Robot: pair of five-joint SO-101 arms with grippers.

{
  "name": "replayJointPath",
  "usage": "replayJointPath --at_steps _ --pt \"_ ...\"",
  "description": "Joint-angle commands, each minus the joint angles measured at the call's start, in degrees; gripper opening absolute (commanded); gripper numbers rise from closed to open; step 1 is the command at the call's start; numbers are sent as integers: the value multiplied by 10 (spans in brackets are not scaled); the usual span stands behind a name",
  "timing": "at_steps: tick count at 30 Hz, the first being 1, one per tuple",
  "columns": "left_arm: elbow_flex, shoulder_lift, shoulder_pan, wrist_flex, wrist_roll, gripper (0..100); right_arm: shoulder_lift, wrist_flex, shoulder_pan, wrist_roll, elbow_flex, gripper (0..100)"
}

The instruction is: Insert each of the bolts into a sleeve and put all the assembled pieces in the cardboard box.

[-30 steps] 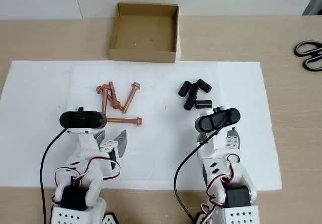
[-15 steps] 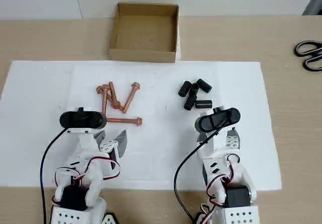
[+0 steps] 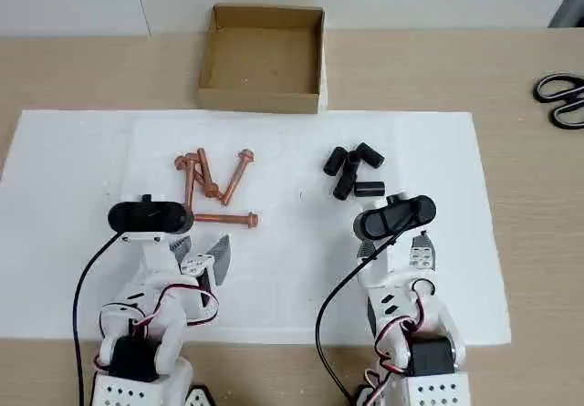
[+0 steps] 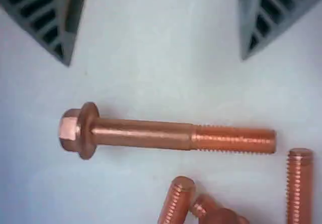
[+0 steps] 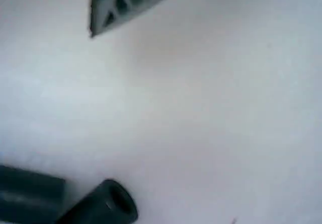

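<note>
The left claw (image 4: 155,53) stood wide open, low over the white sheet (image 3: 274,283), and it held nothing. Just ahead of it one bolt (image 4: 166,136) lay flat and crosswise to the opening, near the tips but not touching them. The other bolts (image 3: 205,173) lay in a loose heap a little farther ahead of this claw, some crossing each other.

The right claw (image 3: 394,242) was also low over the sheet. I could not tell whether it was wide or narrow, and nothing was seen in it. The sleeves (image 3: 351,171) lay in a small pile just ahead of it; in its wrist view the nearest sleeve (image 5: 100,204) lay on its side with the bore showing.

The cardboard box (image 3: 263,100) stood well beyond both claws, past the far edge of the sheet, and its floor was bare.

In my judgement the task was at its very beginning: no bolt was in a sleeve and no piece was in the box. Every bolt was left to pick up, insert and carry over. The single bolt before the left claw seemed the natural first one.
</note>
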Motion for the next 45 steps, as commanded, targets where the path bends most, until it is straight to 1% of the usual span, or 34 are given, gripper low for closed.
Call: replayJointPath --at_steps 1,5,7,13,17,21,23,27,30,33,35,39,43,45 --pt "-22 -4 -30 9 2 203 -4 11 5 7 -20 256" --pt "-81 -3 -98 55 10 203 1 87 5 5 -127 256" --pt "-114 -3 -120 75 7 203 1 128 5 5 -180 256" --pt "-184 -1 -128 112 6 203 3 187 5 5 -286 256" --pt "-218 4 -130 133 -24 203 3 197 5 5 -319 256" --pt "-276 78 -131 149 -26 203 4 218 5 5 -361 256" --pt "-321 141 -131 155 -26 203 4 232 5 5 -383 256" --pt "-440 289 -131 192 -26 203 41 249 9 5 -434 256" --pt "-535 396 -130 236 -27 204 126 251 39 5 -500 256" --pt "-613 491 -130 267 -27 204 254 254 74 5 -581 256" --pt "-653 546 -131 278 -27 204 349 286 83 5 -651 256" --pt "-699 636 -132 287 -28 204 546 369 82 7 -801 256" --pt "-711 707 -132 277 -29 206 716 429 84 9 -931 256" --pt "-711 736 -133 262 -55 206 788 441 81 11 -985 256"
